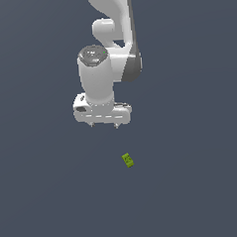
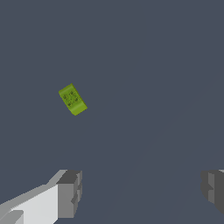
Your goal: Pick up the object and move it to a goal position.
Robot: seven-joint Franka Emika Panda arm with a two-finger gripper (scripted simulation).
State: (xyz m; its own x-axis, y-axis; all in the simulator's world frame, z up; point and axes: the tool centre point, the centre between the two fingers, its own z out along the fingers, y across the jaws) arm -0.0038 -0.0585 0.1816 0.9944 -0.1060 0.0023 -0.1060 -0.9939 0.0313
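The object (image 1: 127, 160) is a tiny lime-green rectangular block with darker markings, lying on the dark grey floor. In the exterior view it sits below my white gripper (image 1: 104, 125) and a little toward that view's right, apart from it. The wrist view shows the object (image 2: 72, 99) lying at an angle, well away from my two grey fingertips (image 2: 69, 194). My gripper (image 2: 140, 192) is open, with a wide gap and nothing between its fingers.
A plain dark grey surface (image 1: 194, 185) fills both views. The white arm (image 1: 113, 36) rises above the gripper toward the top of the exterior view.
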